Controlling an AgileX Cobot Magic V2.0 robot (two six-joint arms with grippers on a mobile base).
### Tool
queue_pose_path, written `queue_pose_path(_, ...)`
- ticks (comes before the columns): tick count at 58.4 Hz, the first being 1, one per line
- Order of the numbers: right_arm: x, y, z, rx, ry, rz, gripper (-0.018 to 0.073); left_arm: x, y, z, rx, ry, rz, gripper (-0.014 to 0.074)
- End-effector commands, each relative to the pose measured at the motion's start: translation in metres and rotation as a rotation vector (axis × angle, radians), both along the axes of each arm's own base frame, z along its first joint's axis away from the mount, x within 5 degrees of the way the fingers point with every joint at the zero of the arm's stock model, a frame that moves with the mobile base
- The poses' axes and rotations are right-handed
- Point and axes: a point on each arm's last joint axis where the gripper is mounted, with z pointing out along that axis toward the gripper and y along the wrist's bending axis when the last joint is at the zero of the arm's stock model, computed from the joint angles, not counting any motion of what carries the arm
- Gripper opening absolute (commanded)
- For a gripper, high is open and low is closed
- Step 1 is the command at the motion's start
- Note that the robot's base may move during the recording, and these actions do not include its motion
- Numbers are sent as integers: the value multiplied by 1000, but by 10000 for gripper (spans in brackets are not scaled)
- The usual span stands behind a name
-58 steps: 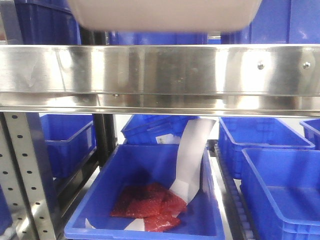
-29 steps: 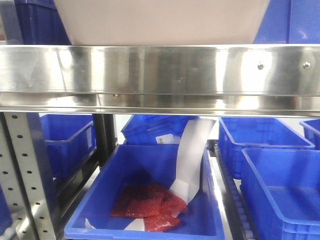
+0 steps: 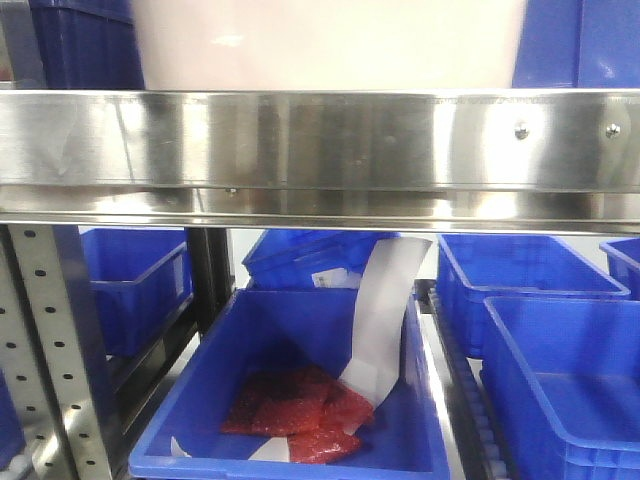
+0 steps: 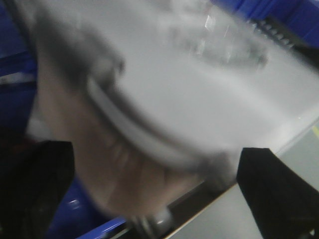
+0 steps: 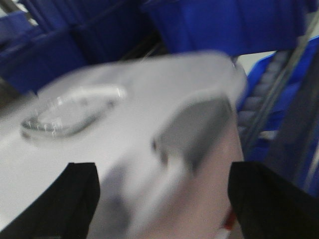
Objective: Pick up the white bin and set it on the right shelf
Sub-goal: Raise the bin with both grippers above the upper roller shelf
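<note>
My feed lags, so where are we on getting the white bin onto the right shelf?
Done: the white bin is lifted to the upper level, its body showing above the right shelf front rail. In hand: both wrist views are blurred, with dark fingers either side of the bin. Left: whether it rests on the shelf is hidden; release follows.

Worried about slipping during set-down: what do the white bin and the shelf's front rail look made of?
The off-white bin with its whiter lid looks like moulded plastic, smooth and slightly glossy: rounded edges, soft highlights. Blur hides any finer texture. The broad shiny front rail of the right shelf looks like polished stainless steel: mirror-like streaked reflections and rivet heads. Probably a slick pairing.
</note>
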Motion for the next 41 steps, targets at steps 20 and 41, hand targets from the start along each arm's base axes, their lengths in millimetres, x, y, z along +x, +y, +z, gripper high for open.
queue_pose_path(20, -42, 10, 62, -40, -183, 75, 489, -59, -9, 82, 48, -197, -194, 490)
queue_pose_path(41, -133, 28, 112, -65, -339, 137, 74, -113, -11, 110, 87, -248, -264, -108)
